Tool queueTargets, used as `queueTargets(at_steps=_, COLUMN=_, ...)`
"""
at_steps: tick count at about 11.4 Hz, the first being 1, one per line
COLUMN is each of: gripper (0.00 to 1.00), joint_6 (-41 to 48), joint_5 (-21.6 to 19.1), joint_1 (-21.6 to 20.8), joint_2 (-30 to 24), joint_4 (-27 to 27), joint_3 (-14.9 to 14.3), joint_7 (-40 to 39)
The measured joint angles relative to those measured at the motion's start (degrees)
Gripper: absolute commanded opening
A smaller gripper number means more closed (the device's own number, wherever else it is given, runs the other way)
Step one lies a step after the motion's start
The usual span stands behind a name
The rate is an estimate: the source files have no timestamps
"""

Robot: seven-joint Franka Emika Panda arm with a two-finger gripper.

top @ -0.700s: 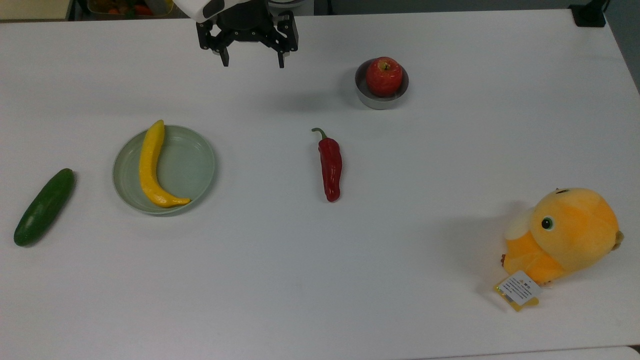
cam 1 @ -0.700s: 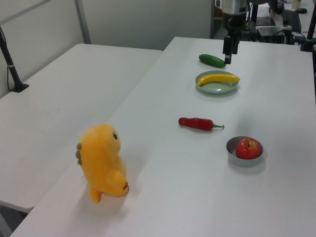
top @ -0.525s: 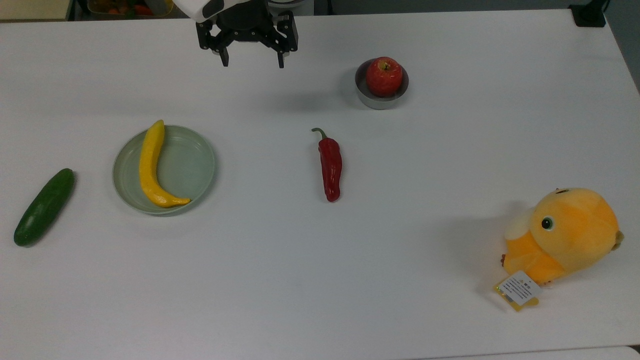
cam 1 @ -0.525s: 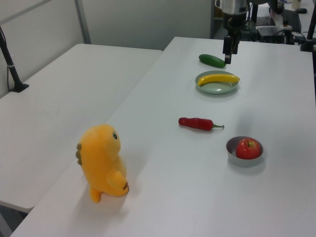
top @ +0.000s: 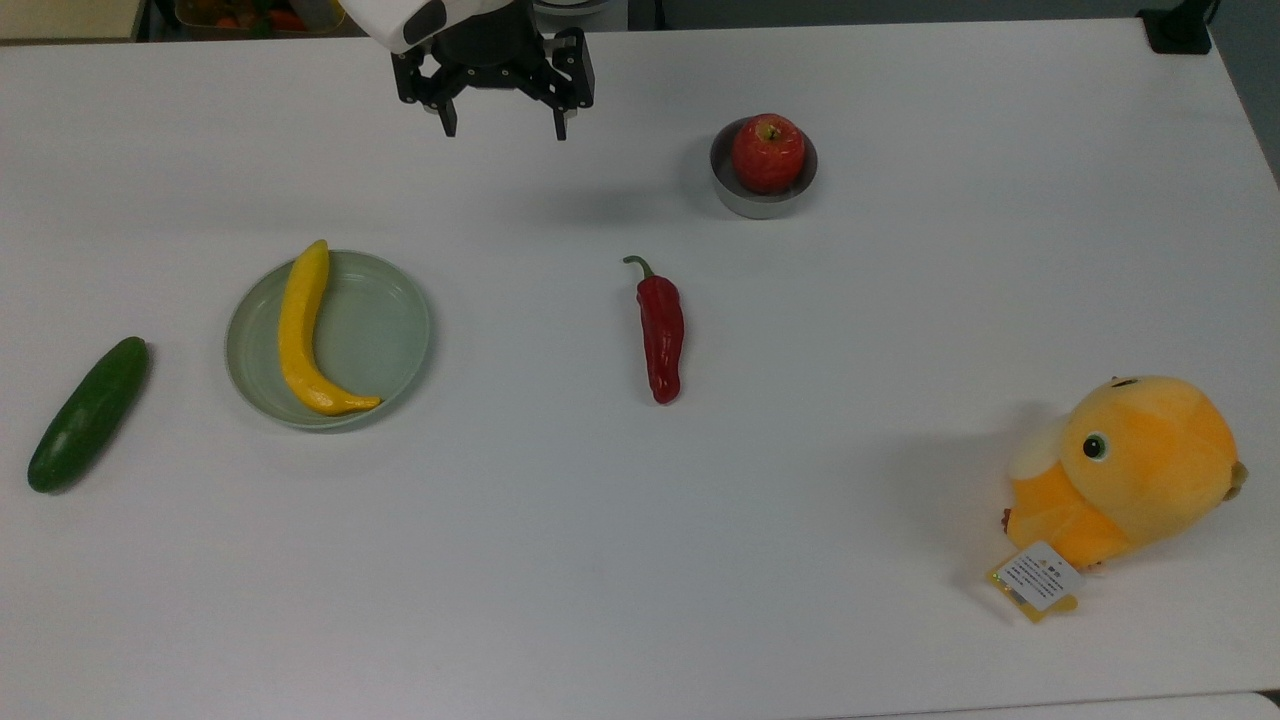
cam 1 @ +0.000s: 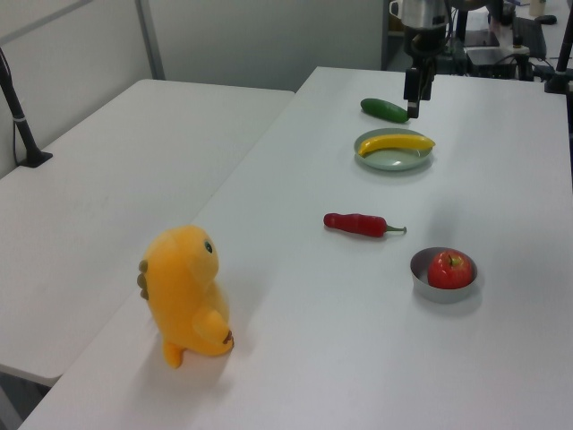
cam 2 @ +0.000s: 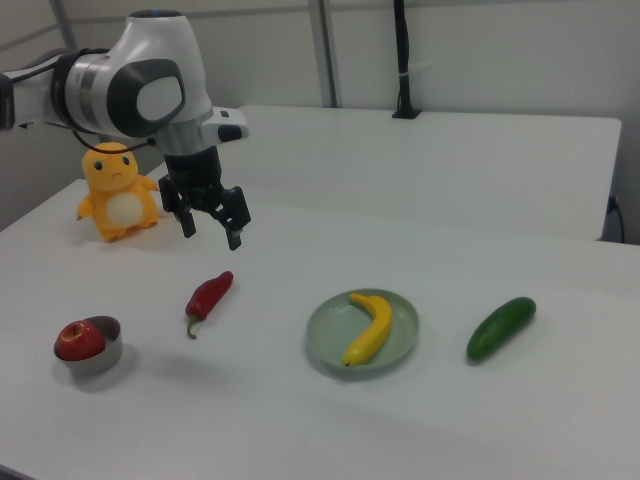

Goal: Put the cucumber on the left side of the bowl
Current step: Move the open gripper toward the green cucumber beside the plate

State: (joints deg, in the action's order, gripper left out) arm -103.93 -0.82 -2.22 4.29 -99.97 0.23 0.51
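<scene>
The dark green cucumber (top: 88, 414) lies on the white table at the top view's far left, beside the plate; it also shows as cucumber (cam 1: 385, 110) and cucumber (cam 2: 501, 327). The small grey bowl (top: 736, 197) holds a red apple (top: 768, 152) near the top view's upper middle; bowl (cam 1: 430, 291), bowl (cam 2: 100, 359). My gripper (top: 505, 128) hangs open and empty above the table's far edge, well away from the cucumber and to the bowl's left in the top view; gripper (cam 2: 211, 234), gripper (cam 1: 415, 100).
A pale green plate (top: 390, 330) carries a yellow banana (top: 303, 328) right of the cucumber in the top view. A red chili (top: 661, 330) lies mid-table. An orange plush toy (top: 1125, 470) sits at the top view's lower right.
The gripper has barely moved. Nothing on the table has moved.
</scene>
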Motion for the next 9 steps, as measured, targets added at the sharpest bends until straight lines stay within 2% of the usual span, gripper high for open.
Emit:
queueTargets(at_steps=3, gripper=1.00, joint_6=-3.19, joint_5=-0.02, joint_1=-0.26, joint_2=0.89, joint_4=-0.07, joint_3=0.18, joint_7=0.18)
queueTargets(at_steps=6, gripper=1.00, joint_6=-8.23, joint_5=-0.05, joint_1=-0.49, joint_2=3.35, joint_4=-0.20, joint_3=2.62, joint_7=6.11)
queueTargets(at_steps=9, gripper=1.00, joint_6=-9.45, joint_5=-0.04, joint_1=-0.72, joint_2=4.02, joint_4=-0.15, joint_3=2.94, joint_7=7.28)
